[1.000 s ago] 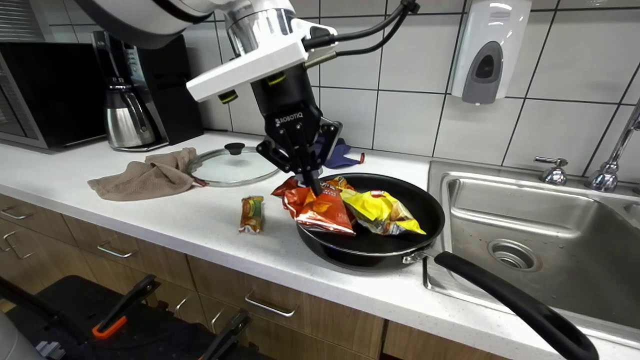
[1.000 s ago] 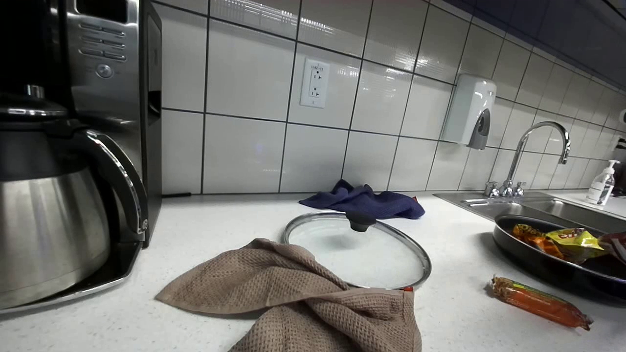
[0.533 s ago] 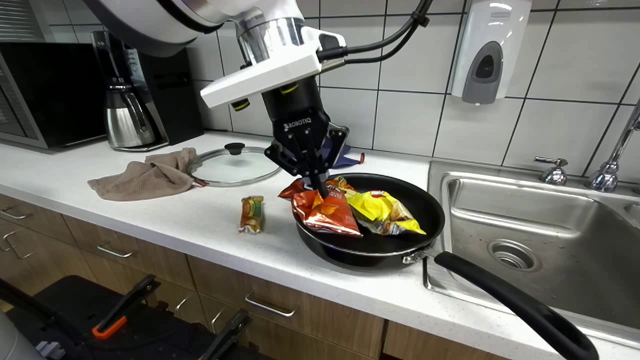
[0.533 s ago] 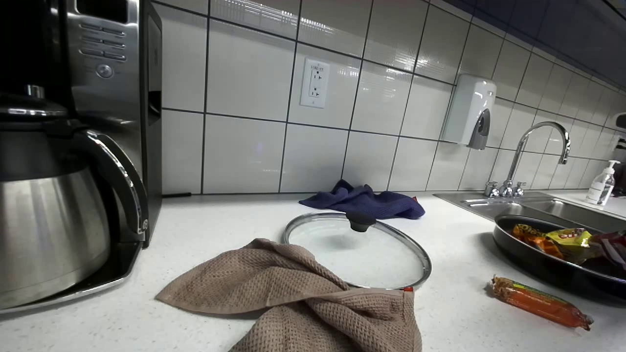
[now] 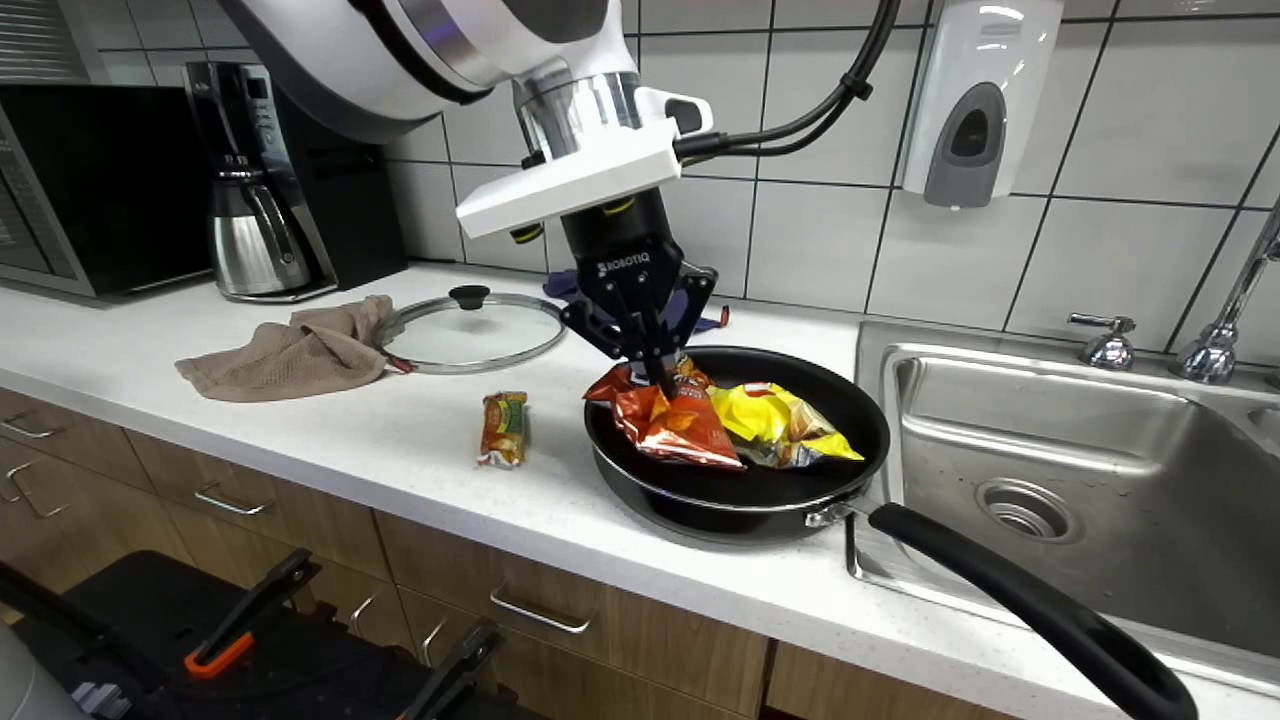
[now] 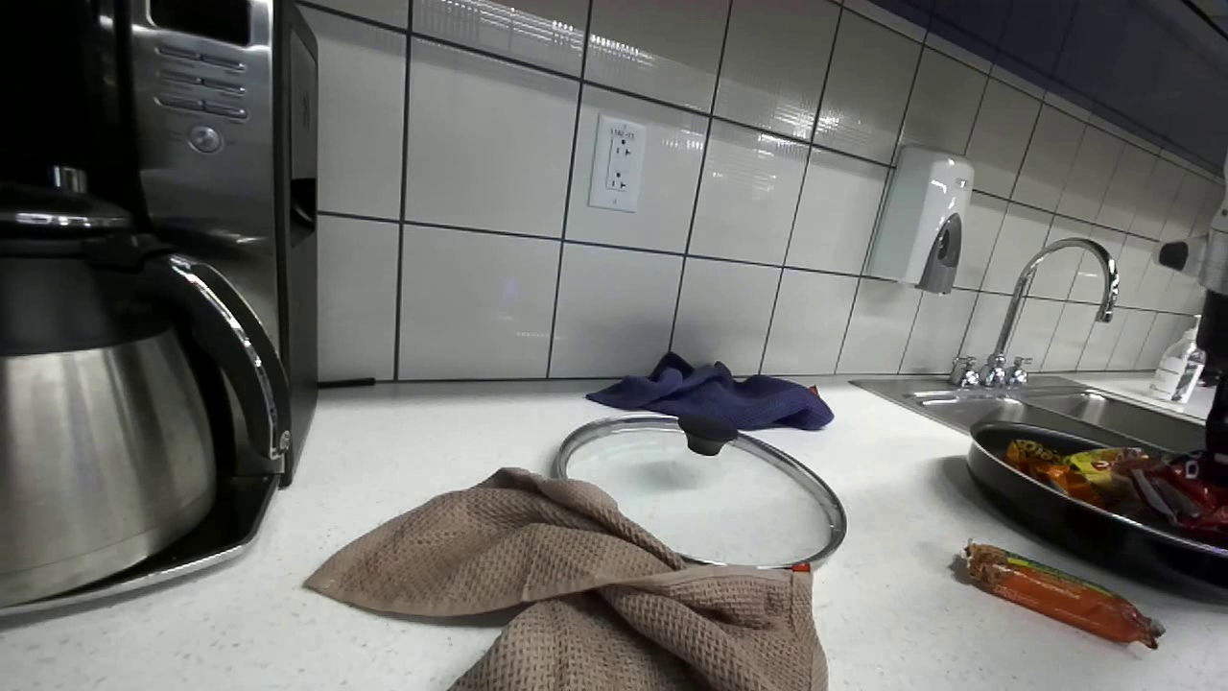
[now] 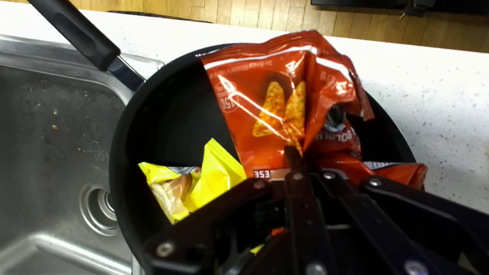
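One white counter [image 5: 430, 430] with steel sink [image 5: 1150, 500] meets tiled wall [image 5: 820, 240]; gripper [image 5: 666, 386] pinches a red bag [image 5: 690, 437]

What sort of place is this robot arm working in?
Probably a kitchen, perhaps an office kitchenette: it has a rectangular stainless-steel sink, a black-and-silver coffee maker and a white-and-grey plastic wall dispenser, likely for soap.

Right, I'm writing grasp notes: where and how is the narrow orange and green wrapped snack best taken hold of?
Probably at mid-length on the snack, from straight above, pinching across its narrow width: it lies flat, clearly longer than wide.
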You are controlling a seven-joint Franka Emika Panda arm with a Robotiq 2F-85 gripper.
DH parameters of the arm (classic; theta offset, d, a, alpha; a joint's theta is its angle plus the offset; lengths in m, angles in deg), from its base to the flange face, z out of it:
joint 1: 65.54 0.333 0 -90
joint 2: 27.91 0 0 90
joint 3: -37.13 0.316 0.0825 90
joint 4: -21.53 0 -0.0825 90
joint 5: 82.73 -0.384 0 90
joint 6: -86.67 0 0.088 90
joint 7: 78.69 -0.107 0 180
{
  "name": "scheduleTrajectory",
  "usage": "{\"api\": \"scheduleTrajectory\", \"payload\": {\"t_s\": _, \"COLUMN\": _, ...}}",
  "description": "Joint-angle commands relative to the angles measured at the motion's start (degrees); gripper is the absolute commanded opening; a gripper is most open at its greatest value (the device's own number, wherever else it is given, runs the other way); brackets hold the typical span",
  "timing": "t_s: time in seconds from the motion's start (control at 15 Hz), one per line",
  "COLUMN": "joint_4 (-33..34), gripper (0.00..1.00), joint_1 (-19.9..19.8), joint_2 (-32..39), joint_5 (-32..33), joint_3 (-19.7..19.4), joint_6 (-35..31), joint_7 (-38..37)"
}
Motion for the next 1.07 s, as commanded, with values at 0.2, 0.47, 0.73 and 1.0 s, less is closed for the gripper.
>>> {"api": "scheduleTrajectory", "payload": {"t_s": 0.2, "joint_4": 3.35, "gripper": 0.0, "joint_1": -0.69, "joint_2": 6.26, "joint_5": 2.16, "joint_3": 0.32, "joint_6": -1.6, "joint_7": -2.19}}
{"api": "scheduleTrajectory", "payload": {"t_s": 0.47, "joint_4": 4.4, "gripper": 0.0, "joint_1": -0.57, "joint_2": 7.45, "joint_5": 3.37, "joint_3": 0.27, "joint_6": -1.56, "joint_7": -3.55}}
{"api": "scheduleTrajectory", "payload": {"t_s": 0.73, "joint_4": 5.45, "gripper": 0.0, "joint_1": -0.42, "joint_2": 8.55, "joint_5": 5.66, "joint_3": 0.25, "joint_6": -1.5, "joint_7": -5.81}}
{"api": "scheduleTrajectory", "payload": {"t_s": 1.0, "joint_4": 6.12, "gripper": 0.0, "joint_1": -0.04, "joint_2": 9.7, "joint_5": 6.6, "joint_3": 0.31, "joint_6": -1.69, "joint_7": -7.33}}
